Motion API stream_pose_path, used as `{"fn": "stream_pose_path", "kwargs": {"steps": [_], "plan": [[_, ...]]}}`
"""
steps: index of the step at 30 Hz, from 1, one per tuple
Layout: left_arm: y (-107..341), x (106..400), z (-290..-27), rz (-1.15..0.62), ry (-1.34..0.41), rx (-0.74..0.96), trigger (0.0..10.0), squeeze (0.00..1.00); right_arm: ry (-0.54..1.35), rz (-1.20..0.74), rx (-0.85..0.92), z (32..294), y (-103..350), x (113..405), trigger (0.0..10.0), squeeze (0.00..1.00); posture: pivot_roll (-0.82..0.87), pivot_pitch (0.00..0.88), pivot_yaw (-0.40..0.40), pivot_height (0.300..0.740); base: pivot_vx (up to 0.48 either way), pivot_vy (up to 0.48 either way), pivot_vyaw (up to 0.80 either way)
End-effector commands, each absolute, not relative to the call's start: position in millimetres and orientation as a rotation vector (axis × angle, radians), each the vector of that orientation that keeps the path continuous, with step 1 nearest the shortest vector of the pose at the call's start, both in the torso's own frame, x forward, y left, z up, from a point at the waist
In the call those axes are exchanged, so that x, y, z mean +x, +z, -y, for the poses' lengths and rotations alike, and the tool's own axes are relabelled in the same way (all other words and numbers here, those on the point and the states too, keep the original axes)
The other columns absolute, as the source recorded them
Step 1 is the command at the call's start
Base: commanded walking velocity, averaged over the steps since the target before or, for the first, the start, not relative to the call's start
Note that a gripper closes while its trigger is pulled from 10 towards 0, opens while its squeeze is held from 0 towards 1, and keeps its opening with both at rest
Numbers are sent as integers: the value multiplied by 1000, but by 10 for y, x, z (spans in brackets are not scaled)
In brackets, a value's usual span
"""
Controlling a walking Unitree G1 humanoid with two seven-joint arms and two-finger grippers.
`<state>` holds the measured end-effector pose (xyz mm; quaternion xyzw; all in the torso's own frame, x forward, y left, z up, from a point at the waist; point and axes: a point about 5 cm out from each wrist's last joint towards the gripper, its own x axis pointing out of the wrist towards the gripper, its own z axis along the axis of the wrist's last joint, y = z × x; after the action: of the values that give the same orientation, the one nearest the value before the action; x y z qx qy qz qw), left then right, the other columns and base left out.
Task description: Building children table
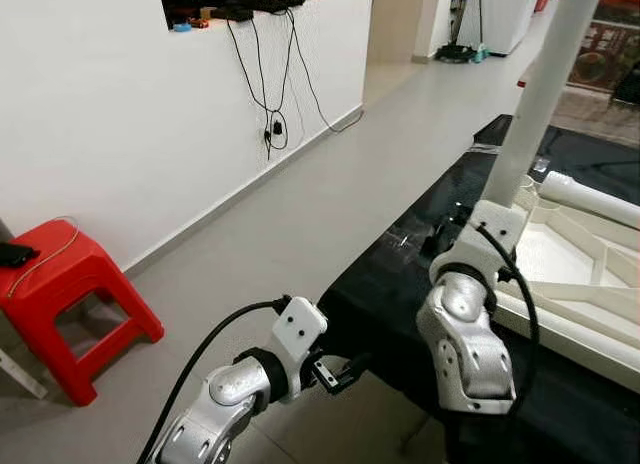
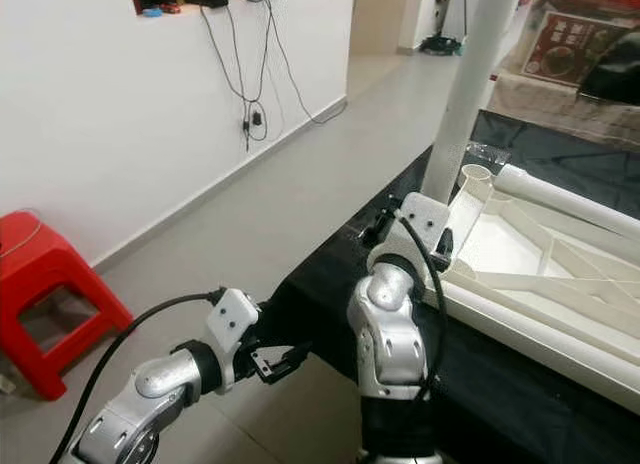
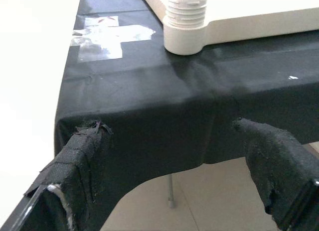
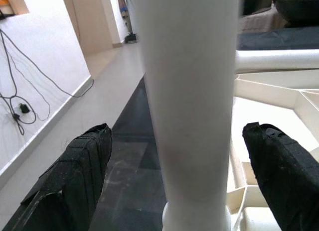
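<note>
On the black cloth: upturned white tabletop (image 2: 560, 284)
Right gripper (image 4: 184, 156): fingers spread around upright leg (image 4: 189, 91), not touching
Left gripper (image 3: 174, 151): released, near cloth (image 3: 149, 101) edge

I saw 1 red plastic stool (image 1: 62, 302) standing on the pale tiled floor (image 1: 300, 224), close to the white wall (image 1: 90, 124), with a dark phone (image 1: 14, 253) lying on its seat. Black cables (image 1: 268, 89) hung down that wall from a shelf. A black cloth (image 3: 149, 116) covered the work surface.
</note>
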<state>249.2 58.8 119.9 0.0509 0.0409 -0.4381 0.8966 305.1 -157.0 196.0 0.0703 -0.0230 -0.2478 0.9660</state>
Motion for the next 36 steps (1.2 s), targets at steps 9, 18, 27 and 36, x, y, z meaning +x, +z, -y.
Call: {"fn": "stream_pose_path", "kwargs": {"steps": [9,18,27,36], "plan": [[1159,2617,-634,-87,-830,89,10000,0,-248,-39,33,1662,1457,2496,10000,0,122,0,-6,740,0,0,0],[1118,2643,-708,-88,-755,106,10000,0,-247,-94,30,1636,1234,2226,10000,0,124,0,-5,740,0,0,-175],[994,2596,-724,-125,-715,112,10000,0,-227,-110,27,1560,1137,2172,10000,0,112,0,-8,740,0,0,-788],[978,2627,-708,-109,-688,133,10000,0,-200,-120,20,1513,1065,2160,10000,0,102,0,-9,740,0,0,-788]]}}
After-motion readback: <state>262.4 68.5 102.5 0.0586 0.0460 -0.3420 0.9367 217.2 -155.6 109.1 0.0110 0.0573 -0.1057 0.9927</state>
